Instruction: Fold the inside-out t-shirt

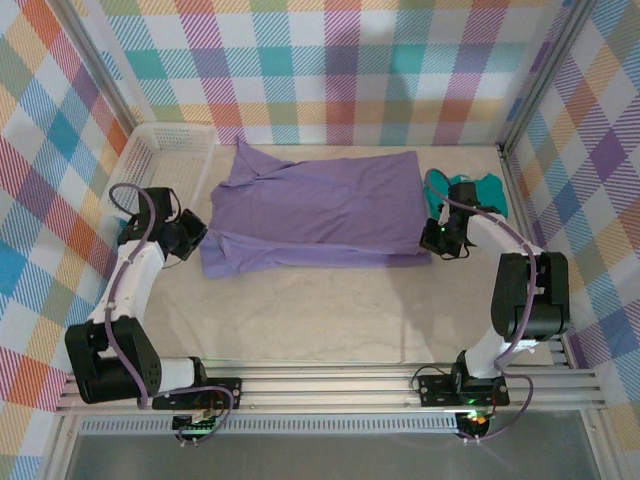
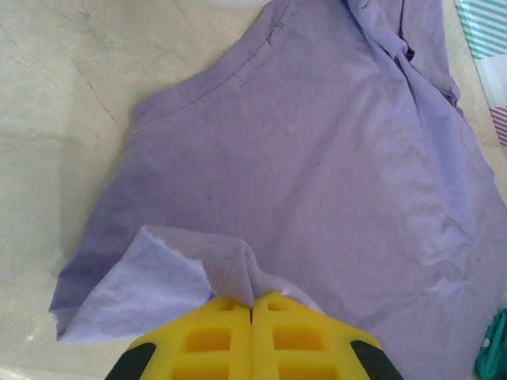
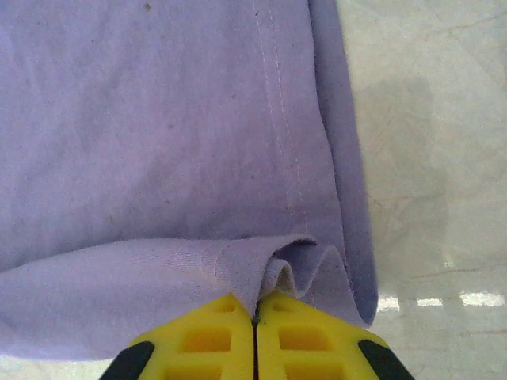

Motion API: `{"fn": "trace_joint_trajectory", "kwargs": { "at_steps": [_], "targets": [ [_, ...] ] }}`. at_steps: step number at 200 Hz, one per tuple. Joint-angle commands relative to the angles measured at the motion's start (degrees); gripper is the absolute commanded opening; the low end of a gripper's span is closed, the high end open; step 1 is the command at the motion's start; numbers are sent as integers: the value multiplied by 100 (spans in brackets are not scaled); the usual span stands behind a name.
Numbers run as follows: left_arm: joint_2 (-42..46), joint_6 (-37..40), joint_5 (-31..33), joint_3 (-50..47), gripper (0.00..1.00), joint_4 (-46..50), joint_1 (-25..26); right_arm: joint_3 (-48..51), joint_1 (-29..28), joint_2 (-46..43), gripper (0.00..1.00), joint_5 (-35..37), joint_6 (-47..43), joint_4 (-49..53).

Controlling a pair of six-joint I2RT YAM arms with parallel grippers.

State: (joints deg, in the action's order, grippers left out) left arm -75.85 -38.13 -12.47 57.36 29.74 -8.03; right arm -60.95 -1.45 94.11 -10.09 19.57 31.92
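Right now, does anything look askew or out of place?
The shirt lies crooked: its far-left corner juts out in a point beside the basket, and its near-left end is rumpled. The left pincer and right pincer each pinch a near corner.

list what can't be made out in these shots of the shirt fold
1. Top view: small teal folded garment, partly covered by the right arm; outline unclear.
2. Left wrist view: same garment, cut off at the right edge.
3. Wrist views: how much of the large lavender cotton t-shirt the left claw and right claw pinch, hidden inside each shut grip.
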Motion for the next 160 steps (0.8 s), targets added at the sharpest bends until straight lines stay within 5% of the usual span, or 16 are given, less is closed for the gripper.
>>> {"fn": "trace_joint_trajectory", "kwargs": {
  "at_steps": [1,80,97,116,134,160],
  "targets": [
    [-160,7,49,297,0,-308,8,-172,37,121,7,102,-127,46],
    [-1337,0,203,963,0,-635,196,-1046,32,847,7,393,-89,-58],
    [-1782,-26,314,1231,3,-750,232,-1507,38,1359,14,521,-49,-172],
    [-2458,-57,490,1737,12,-963,250,-2211,53,2090,18,526,2,-319],
    [-3144,13,436,2391,26,-879,248,-2896,64,2592,34,521,-23,-187],
    [-2942,-84,207,1992,42,-1109,276,-2398,56,2016,49,581,-148,-299]
  ]
}}
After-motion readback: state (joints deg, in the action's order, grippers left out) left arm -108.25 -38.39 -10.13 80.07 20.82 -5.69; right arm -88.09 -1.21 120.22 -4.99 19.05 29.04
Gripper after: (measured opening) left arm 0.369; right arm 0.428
